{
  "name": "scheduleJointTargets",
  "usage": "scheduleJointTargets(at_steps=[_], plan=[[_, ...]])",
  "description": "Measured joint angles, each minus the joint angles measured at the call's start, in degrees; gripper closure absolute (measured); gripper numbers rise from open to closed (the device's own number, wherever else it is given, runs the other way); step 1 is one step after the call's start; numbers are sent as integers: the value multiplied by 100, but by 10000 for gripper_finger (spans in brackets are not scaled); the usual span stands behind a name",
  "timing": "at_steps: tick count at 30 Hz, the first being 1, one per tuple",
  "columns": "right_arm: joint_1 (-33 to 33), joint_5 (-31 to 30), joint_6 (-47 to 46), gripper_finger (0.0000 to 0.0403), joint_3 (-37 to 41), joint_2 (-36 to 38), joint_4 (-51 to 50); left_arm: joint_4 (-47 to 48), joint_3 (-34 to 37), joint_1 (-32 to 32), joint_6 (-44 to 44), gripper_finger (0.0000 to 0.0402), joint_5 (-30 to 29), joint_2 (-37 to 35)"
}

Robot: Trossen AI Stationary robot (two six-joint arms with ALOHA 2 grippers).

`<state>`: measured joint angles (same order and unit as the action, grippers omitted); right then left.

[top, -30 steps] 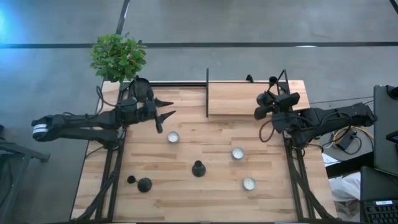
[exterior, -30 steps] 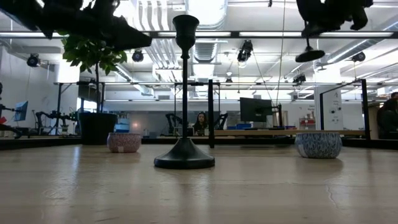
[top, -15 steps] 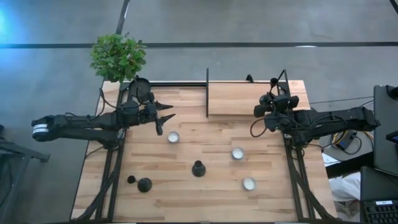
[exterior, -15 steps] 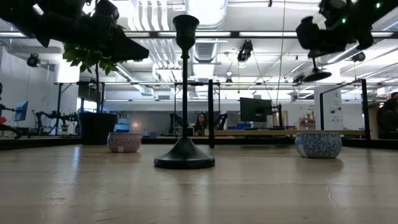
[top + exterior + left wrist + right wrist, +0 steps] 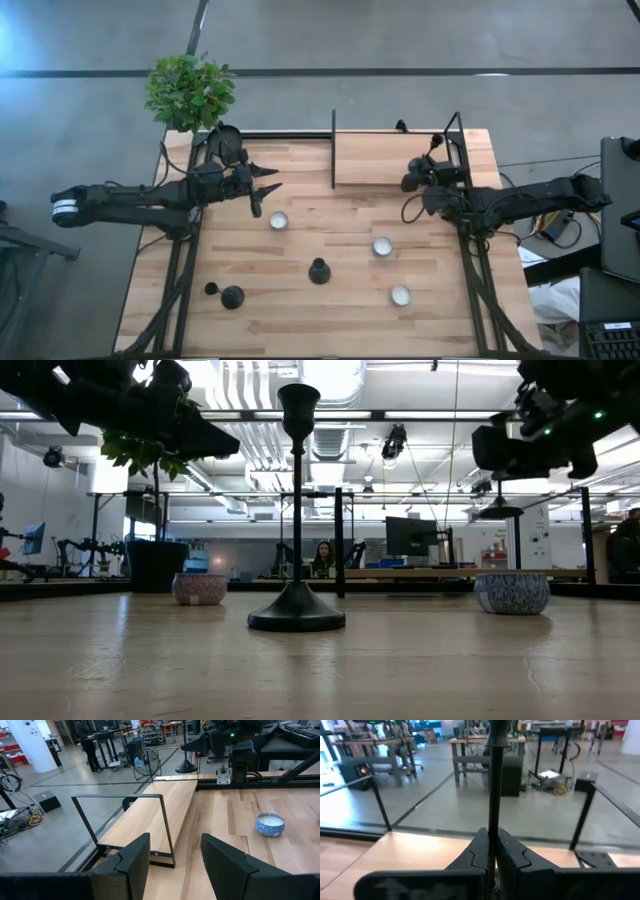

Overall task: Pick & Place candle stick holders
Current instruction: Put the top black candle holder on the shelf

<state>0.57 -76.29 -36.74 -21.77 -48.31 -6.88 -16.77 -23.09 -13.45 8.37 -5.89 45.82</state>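
My right gripper (image 5: 410,178) is shut on a black candlestick holder (image 5: 497,510) and holds it above the raised wooden shelf (image 5: 385,158) at the far right. A second holder (image 5: 319,270) stands on its round base mid-table and also shows in the low view (image 5: 297,510). A third holder (image 5: 227,295) stands upright near the left front. My left gripper (image 5: 268,178) is open and empty above the table's far left; its fingers show apart in the left wrist view (image 5: 172,862). My right gripper pinches the holder's thin stem (image 5: 493,820) between its two fingers, which come level from the table's right and lie across the stem. The holder hangs upright and clear of the shelf, its flared base (image 5: 497,512) below the fingers.
Three small candle bowls sit on the table (image 5: 278,220), (image 5: 382,246), (image 5: 400,295). A potted green plant (image 5: 190,92) stands at the far left corner. The shelf has a thin black frame (image 5: 160,815). A person (image 5: 323,555) sits in the room beyond the table.
My right gripper has gone down toward the shelf and a little toward the table's left, carrying the candlestick holder. The holder stays upright, its base now much lower over the shelf.
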Motion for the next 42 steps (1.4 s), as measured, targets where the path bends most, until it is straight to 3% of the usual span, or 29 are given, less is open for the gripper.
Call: scheduleJointTargets(at_steps=[6, 18, 23, 32, 42], plan=[[-452, 174, 1527, 392, 355, -453, 2149, 8, 0, 0, 1, 220, 2, 0], [-1365, 1186, 2121, 392, 1076, -1635, 4609, 11, 0, -2, 1, 220, 2, 0], [-1804, 1967, 2753, 392, 1280, -2226, 5770, 11, 0, -2, 1, 220, 2, 0], [-2825, 3026, 2831, 392, 1220, -2931, 6575, 11, 0, -2, 1, 220, 2, 0], [-3590, 3485, 2944, 392, 1170, -3122, 6812, 12, 0, -2, 1, 220, 2, 0]])
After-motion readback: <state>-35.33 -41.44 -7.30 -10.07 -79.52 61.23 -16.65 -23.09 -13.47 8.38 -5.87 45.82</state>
